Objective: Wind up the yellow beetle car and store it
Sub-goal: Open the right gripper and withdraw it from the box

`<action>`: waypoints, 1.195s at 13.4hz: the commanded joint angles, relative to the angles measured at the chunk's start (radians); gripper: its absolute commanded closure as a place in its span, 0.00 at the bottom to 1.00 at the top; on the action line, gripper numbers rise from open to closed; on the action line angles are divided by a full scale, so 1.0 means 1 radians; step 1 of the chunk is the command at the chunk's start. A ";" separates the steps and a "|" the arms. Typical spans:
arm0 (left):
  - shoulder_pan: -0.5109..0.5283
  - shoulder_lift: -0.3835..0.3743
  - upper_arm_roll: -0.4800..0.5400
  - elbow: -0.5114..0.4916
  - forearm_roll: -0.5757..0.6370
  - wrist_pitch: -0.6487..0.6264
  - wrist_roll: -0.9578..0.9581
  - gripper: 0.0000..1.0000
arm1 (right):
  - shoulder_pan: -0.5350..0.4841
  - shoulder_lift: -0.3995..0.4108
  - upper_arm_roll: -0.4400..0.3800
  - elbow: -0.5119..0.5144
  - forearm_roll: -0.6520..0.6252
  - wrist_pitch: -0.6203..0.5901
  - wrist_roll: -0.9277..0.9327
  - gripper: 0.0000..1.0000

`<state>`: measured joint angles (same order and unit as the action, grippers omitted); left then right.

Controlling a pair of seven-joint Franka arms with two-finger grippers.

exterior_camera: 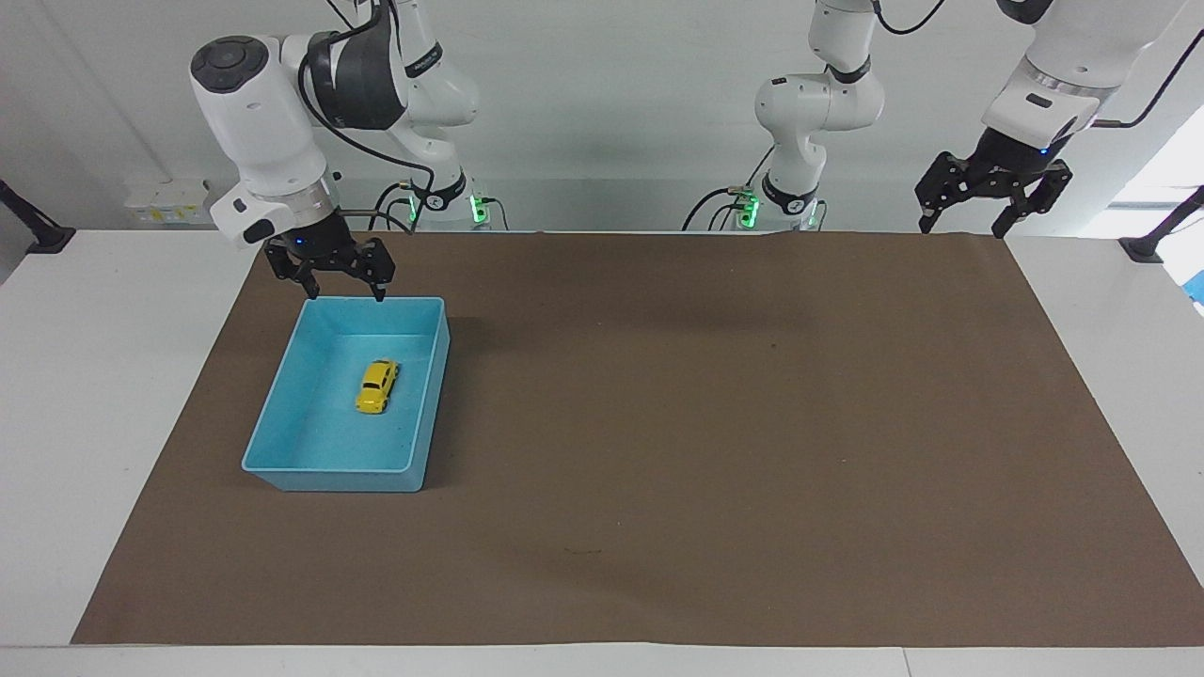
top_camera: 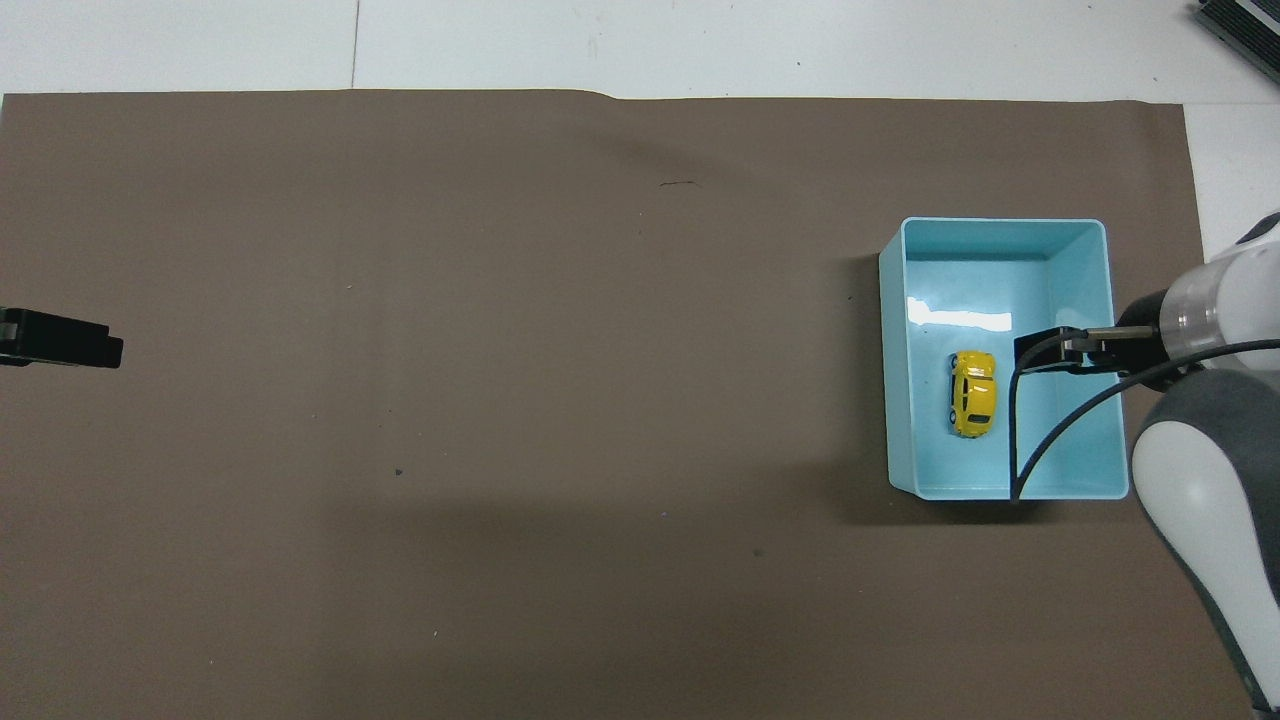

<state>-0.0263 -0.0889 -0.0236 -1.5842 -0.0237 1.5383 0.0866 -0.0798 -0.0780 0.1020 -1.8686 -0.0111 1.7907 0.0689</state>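
The right gripper point(exterior_camera: 341, 287) is held above the inside of the blue bin point(exterior_camera: 282, 414), its jaws apart and empty. The yellow car point(exterior_camera: 377, 386) lies on its wheels on the bin floor, clear of every wall, so the storing step is judged complete. The withdrawal is best made straight upward until the rim is cleared, and only then sideways, so that neither bin nor car is disturbed. The brown mat point(exterior_camera: 715, 423) covers the surface. The left gripper point(exterior_camera: 993, 199) waits over the mat's side, its jaws apart and empty.
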 commanded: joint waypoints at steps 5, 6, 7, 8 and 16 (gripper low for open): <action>0.013 -0.002 -0.009 0.006 0.002 -0.012 -0.007 0.00 | -0.012 0.035 0.012 0.216 0.019 -0.235 0.009 0.00; 0.013 -0.002 -0.009 0.004 0.002 -0.013 -0.007 0.00 | -0.017 0.038 0.012 0.247 0.016 -0.264 0.009 0.00; 0.013 -0.002 -0.009 0.006 0.002 -0.012 -0.007 0.00 | -0.017 0.038 0.012 0.273 0.016 -0.293 0.012 0.00; 0.013 -0.002 -0.009 0.004 0.002 -0.012 -0.007 0.00 | -0.017 0.041 0.012 0.282 0.011 -0.307 0.012 0.00; 0.013 -0.002 -0.009 0.004 0.002 -0.012 -0.007 0.00 | -0.018 0.029 0.010 0.241 0.019 -0.260 0.012 0.00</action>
<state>-0.0263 -0.0889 -0.0236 -1.5841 -0.0237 1.5382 0.0866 -0.0846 -0.0510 0.1044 -1.6309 -0.0104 1.5211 0.0689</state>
